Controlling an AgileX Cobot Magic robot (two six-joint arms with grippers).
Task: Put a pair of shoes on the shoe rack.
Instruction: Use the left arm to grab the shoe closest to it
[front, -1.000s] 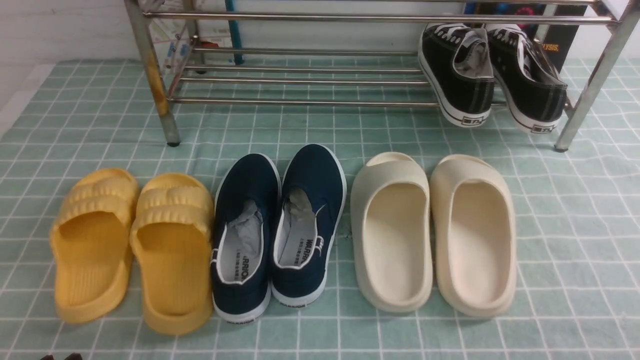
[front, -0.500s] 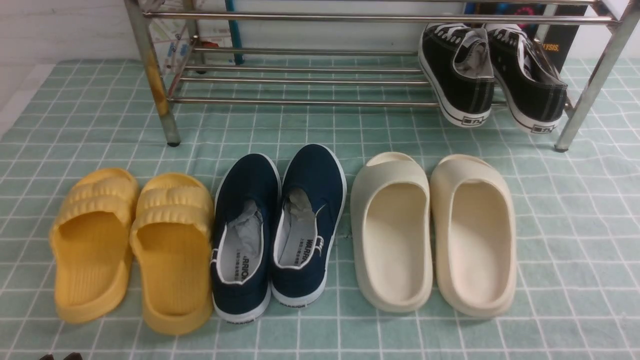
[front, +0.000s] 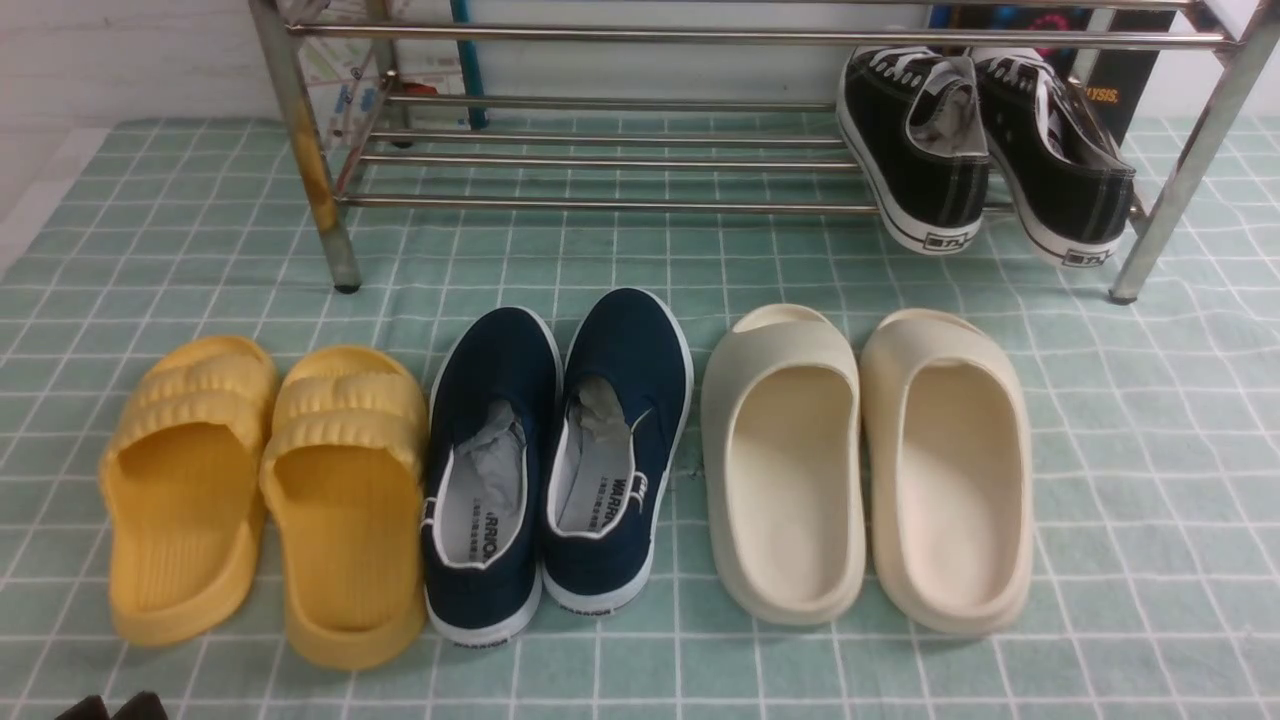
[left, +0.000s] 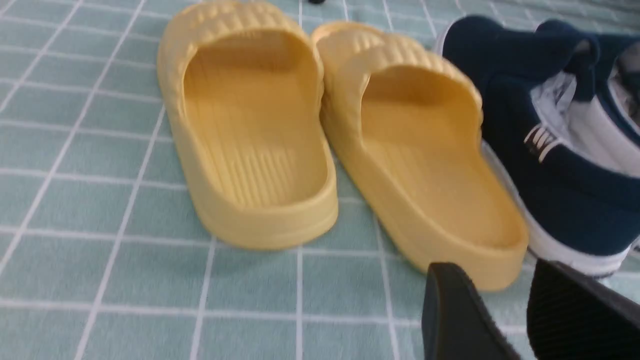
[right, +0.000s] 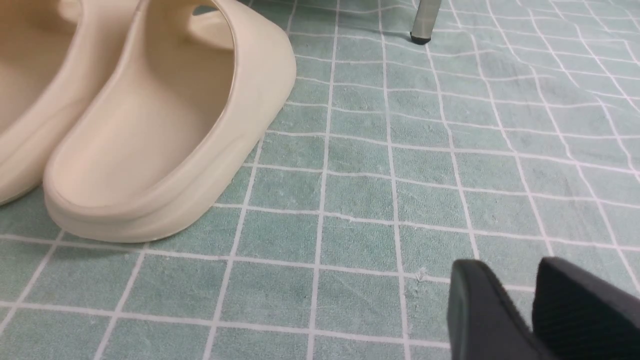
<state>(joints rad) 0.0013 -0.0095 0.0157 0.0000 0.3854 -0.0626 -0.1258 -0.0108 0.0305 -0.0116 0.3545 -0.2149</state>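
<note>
Navy shoes (front: 620, 350) sit on the checked cloth (front: 1150, 450), off the rack (front: 600, 205), which is at their 12 o'clock. Your left gripper (left: 500, 280) is parted and empty; shoes at its 2 o'clock, not touching. Right gripper (right: 512, 270) is parted and empty, near the cream slides (right: 150, 150).

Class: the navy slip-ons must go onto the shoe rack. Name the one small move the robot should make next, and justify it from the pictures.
Probably ease the left hand, open and empty, sideways toward the heel of the nearer navy slip-on. It lies untouched on the cloth, and that hand sits low by the heel of the yellow slide next to it.
</note>
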